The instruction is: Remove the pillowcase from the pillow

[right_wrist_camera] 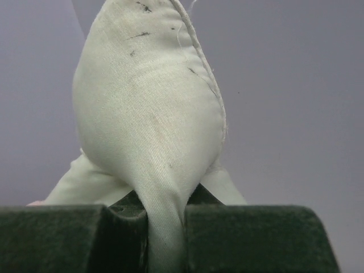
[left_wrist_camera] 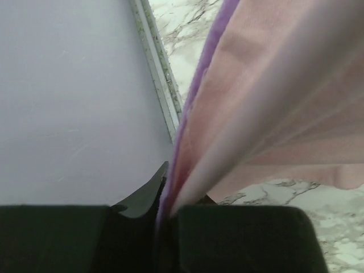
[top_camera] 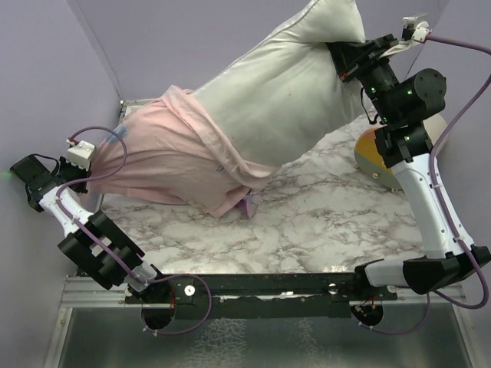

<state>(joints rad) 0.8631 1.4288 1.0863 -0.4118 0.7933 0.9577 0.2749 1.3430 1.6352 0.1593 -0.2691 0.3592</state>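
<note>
Pillow, big plump white cushion (top_camera: 284, 92), hangs tilted, lower end inside the thin pale-pink fabric pillowcase (top_camera: 165, 153). Right gripper (right_wrist_camera: 165, 227) clamps its top corner, left gripper (left_wrist_camera: 165, 233) clamps the case's edge; I'd pull both steadily apart.

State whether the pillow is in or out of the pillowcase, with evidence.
Partly out: the pillow shows bare white at its raised end; the pillowcase covers only its lower end.
</note>
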